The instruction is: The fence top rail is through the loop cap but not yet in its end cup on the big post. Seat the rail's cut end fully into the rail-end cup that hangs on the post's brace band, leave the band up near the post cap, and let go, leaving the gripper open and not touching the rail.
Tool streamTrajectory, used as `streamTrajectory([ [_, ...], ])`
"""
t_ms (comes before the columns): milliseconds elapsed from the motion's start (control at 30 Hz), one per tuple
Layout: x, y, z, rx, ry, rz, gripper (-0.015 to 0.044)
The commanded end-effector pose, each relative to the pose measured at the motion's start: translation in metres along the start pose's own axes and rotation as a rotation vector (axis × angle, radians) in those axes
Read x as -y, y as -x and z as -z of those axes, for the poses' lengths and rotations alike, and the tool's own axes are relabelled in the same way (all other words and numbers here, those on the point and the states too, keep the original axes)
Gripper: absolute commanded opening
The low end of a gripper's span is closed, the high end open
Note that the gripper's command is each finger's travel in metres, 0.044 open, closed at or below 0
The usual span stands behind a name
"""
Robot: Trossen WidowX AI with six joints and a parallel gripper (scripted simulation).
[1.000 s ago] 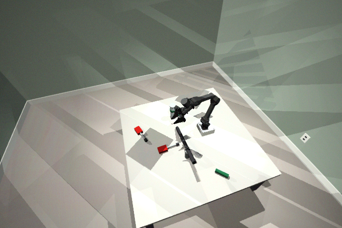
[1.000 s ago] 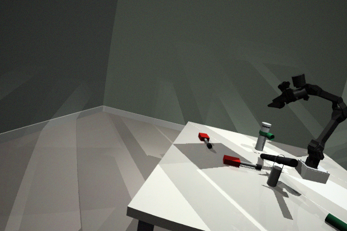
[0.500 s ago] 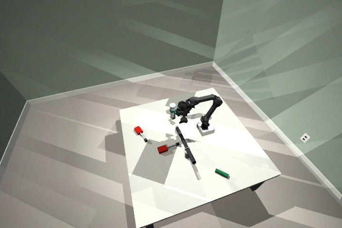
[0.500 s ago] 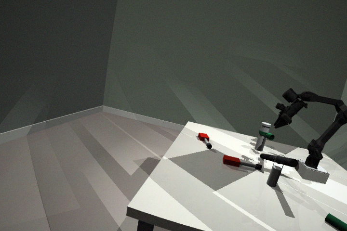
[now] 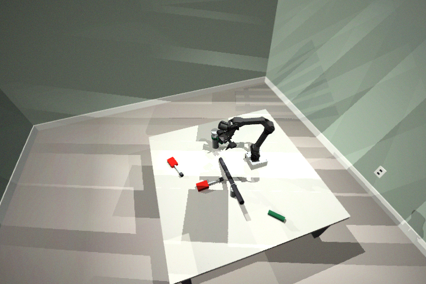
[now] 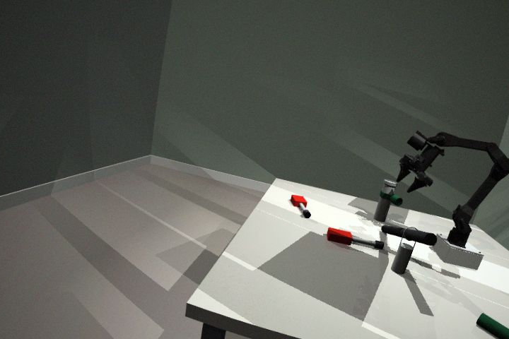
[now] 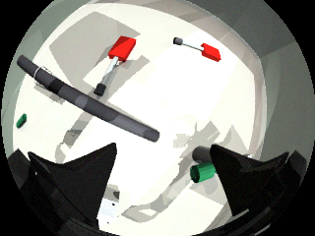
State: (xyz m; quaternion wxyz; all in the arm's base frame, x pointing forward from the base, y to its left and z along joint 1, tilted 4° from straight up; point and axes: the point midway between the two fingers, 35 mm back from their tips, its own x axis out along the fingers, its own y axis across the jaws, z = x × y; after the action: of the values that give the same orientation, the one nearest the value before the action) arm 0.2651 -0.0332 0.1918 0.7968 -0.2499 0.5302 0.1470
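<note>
Top view: gripper (image 5: 225, 143) hanging wide open and empty beside the big post (image 5: 215, 140); dark top rail (image 5: 231, 181) lying well apart through the loop cap.

Exterior view: green rail-end cup (image 6: 395, 199) high on the post, turned aside from the rail's cut end (image 6: 384, 228), unseated.

Wrist view: rail diagonal beyond spread fingers. Best gripped mid-length, then lined up and slid straight along its axis into the cup without nudging the band down.
</note>
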Motion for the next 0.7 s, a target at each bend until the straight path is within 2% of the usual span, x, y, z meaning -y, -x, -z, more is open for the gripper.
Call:
streamTrajectory([
  [0, 0.031, -0.003, 0.021, 0.004, 0.437, -0.083, 0.0440],
  [200, 0.059, -0.003, 0.047, 0.070, 0.823, -0.132, 0.0440],
  [667, 0.102, 0.004, 0.100, 0.236, 1.327, -0.084, 0.0440],
])
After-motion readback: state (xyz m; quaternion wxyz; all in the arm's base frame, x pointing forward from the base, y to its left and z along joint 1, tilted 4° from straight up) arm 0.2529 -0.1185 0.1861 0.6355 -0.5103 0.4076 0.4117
